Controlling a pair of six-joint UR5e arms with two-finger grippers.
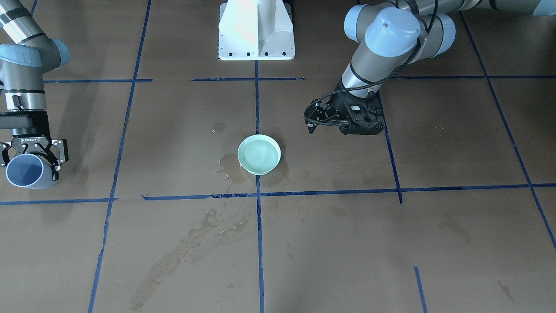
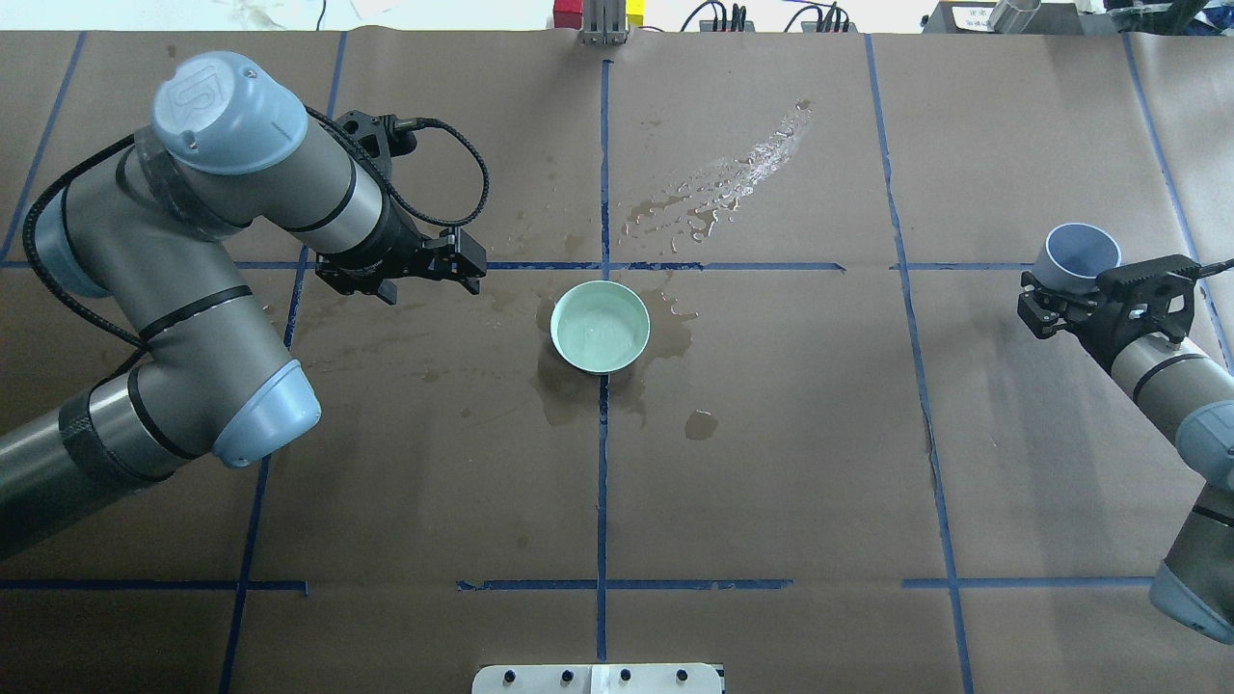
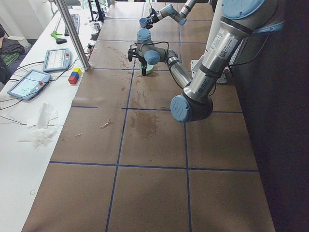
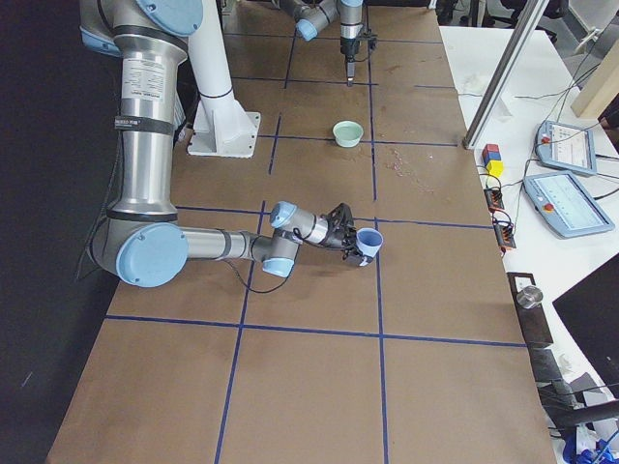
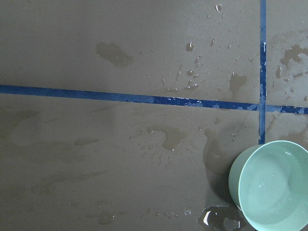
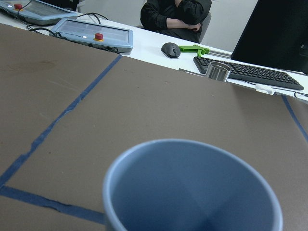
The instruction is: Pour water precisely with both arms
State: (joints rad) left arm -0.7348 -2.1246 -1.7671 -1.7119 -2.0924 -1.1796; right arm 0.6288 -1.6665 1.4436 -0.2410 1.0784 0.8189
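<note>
Wet blotches (image 2: 718,183) all over the brown table (image 2: 771,463). Water (image 2: 598,333) shimmers faintly inside the mint bowl (image 2: 600,326) at centre. Right gripper (image 2: 1060,304) clamps a blue cup (image 2: 1080,253); left gripper (image 2: 463,262) looks wide open, empty.

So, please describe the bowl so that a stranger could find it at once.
Start at the white pedestal and follow the blue tape line toward the middle of the brown table. There stands the mint-green bowl, holding clear water. It alone rests on the table; the blue-grey cup sits in the right gripper.
</note>
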